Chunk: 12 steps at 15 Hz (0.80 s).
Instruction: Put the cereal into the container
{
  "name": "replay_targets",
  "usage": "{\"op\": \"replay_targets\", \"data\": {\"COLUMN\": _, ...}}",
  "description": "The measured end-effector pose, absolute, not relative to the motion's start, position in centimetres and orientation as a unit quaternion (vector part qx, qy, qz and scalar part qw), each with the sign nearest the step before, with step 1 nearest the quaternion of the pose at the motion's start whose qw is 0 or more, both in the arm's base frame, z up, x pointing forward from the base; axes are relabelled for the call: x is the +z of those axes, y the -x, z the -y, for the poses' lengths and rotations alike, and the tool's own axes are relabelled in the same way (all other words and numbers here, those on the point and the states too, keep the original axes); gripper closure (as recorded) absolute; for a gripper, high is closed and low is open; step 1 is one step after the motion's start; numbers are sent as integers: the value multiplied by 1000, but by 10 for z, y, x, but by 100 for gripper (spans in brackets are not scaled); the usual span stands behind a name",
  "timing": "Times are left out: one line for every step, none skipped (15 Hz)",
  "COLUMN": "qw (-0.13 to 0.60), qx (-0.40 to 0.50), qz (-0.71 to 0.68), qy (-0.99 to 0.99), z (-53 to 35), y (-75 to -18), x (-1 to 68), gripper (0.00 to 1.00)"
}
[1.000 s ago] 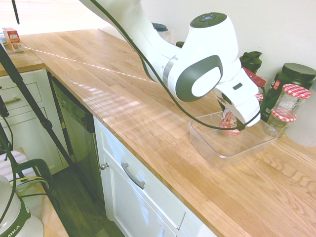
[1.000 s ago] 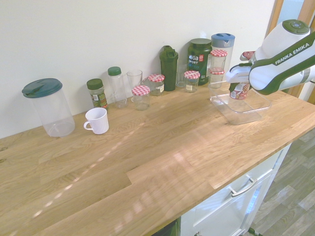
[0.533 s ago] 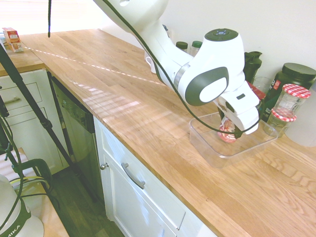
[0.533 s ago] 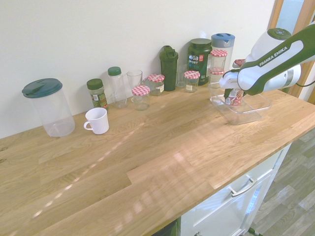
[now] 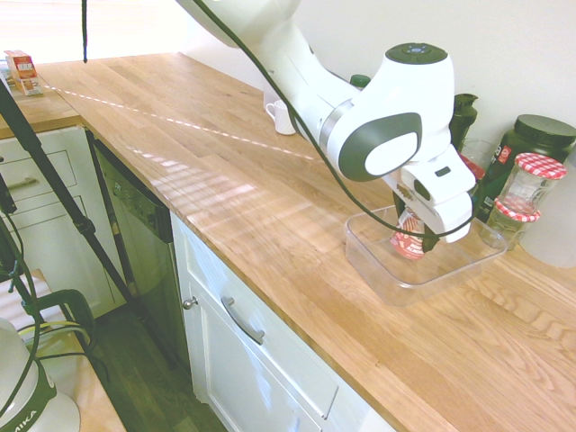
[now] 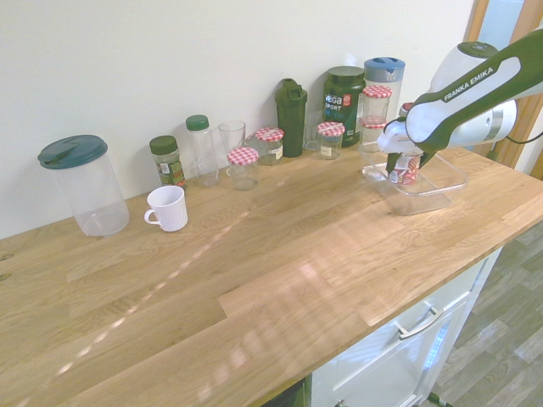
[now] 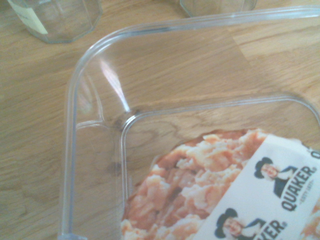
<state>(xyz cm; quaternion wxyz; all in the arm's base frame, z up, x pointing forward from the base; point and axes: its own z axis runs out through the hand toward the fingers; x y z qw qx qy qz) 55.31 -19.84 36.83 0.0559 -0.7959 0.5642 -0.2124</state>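
Free room was seen on the broad middle of the table (image 6: 254, 288), left of the clear container (image 6: 411, 197) in the second exterior view. Passage at the container's far side was hemmed in by stacked jars (image 6: 374, 110) and a dark tub (image 6: 343, 106). The container's raised walls barred low sideways passage.

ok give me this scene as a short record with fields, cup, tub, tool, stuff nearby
cup: cereal cup, red and white sides, Quaker on top
cup place: inside the rim of the clear tub
tool: shut on the cup, low over the tub
left to do: let go of the cup and lift away
behind tub: two stacked jars with red-checkered lids, black canister
further along counter: white mug, lidded plastic pitcher
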Motion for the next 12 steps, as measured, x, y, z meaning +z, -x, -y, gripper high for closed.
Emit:
{"op": "replay_targets", "data": {"qw": 53, "qx": -212, "qz": -566, "qy": 795, "z": 204, "y": -551, "x": 368, "gripper": 0}}
{"op": "replay_targets", "data": {"qw": 50, "qx": -213, "qz": -567, "qy": 794, "z": 211, "y": -548, "x": 368, "gripper": 0}}
{"op": "replay_targets", "data": {"qw": 47, "qx": -213, "qz": -566, "qy": 795, "z": 216, "y": -546, "x": 368, "gripper": 0}}
{"op": "replay_targets", "data": {"qw": 44, "qx": -210, "qz": -564, "qy": 797, "z": 218, "y": -545, "x": 367, "gripper": 0}}
{"op": "replay_targets", "data": {"qw": 41, "qx": -203, "qz": -560, "qy": 802, "z": 216, "y": -544, "x": 366, "gripper": 0}}
{"op": "replay_targets", "data": {"qw": 38, "qx": -192, "qz": -556, "qy": 808, "z": 210, "y": -545, "x": 367, "gripper": 0}}
{"op": "replay_targets", "data": {"qw": 37, "qx": -180, "qz": -551, "qy": 814, "z": 202, "y": -545, "x": 370, "gripper": 0}}
{"op": "replay_targets", "data": {"qw": 41, "qx": -167, "qz": -548, "qy": 819, "z": 193, "y": -543, "x": 380, "gripper": 0}}
{"op": "replay_targets", "data": {"qw": 48, "qx": -156, "qz": -545, "qy": 822, "z": 185, "y": -541, "x": 394, "gripper": 0}}
{"op": "replay_targets", "data": {"qw": 60, "qx": -149, "qz": -546, "qy": 822, "z": 179, "y": -536, "x": 411, "gripper": 0}}
{"op": "replay_targets", "data": {"qw": 78, "qx": -145, "qz": -547, "qy": 821, "z": 174, "y": -531, "x": 430, "gripper": 0}}
{"op": "replay_targets", "data": {"qw": 101, "qx": -144, "qz": -548, "qy": 818, "z": 171, "y": -526, "x": 449, "gripper": 0}}
